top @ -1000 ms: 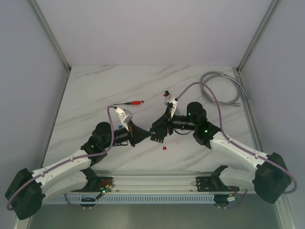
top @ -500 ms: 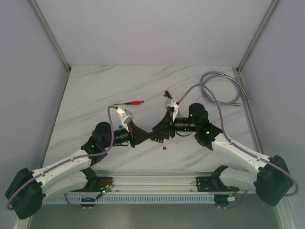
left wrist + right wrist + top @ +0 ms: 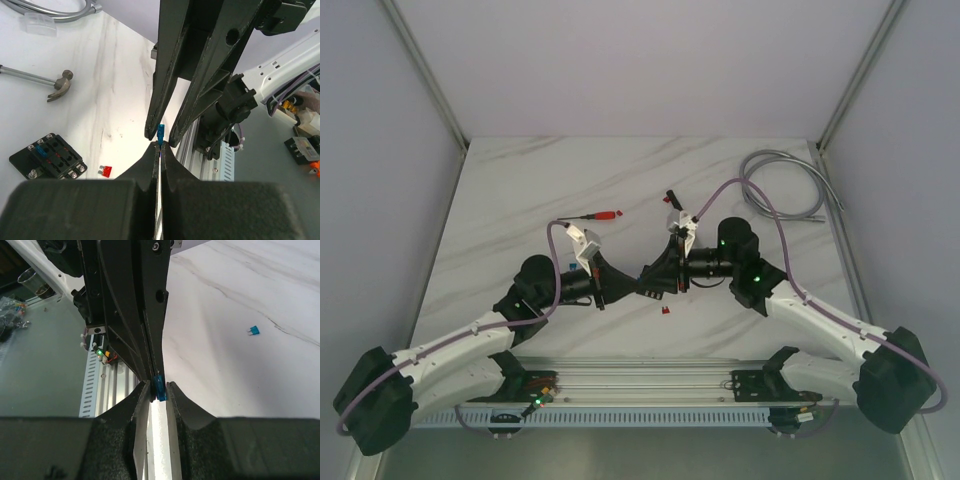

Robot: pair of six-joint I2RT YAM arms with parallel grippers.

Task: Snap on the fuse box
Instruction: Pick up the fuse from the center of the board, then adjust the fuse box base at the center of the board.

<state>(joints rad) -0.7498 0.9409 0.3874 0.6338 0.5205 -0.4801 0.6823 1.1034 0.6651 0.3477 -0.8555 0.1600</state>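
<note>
L tool (image 3: 159, 146) & R tool (image 3: 158, 388) meet tip to tip over the counter (image 3: 520, 200), approx mid-width and nearer its near edge than its far edge.

L tool is pinched tight, no gap visible between the jaws. It grips a blue fuse (image 3: 160, 133) by one end, so the rest of the fuse sticks out past the tips.

R tool is only slightly parted. Its fingers (image 3: 167, 75) stand either side of the fuse. L wrist view shows a thin gap on each side. In R wrist view the fuse looks close against one pad, but can't tell if it touches.

Fuse box (image 3: 47, 156) lies flat on the counter, slots up, below the tools and apart from both. Can't make it out in the top view.

A red fuse (image 3: 105, 171) lies just beside the box, w/ a hammer (image 3: 61, 86) farther off. A second blue fuse (image 3: 254, 330) lies loose on the counter. A red-handled screwdriver (image 3: 598, 215) lies toward the far edge from the L tool, and a grey hose (image 3: 790, 185) is coiled at the far right corner.
</note>
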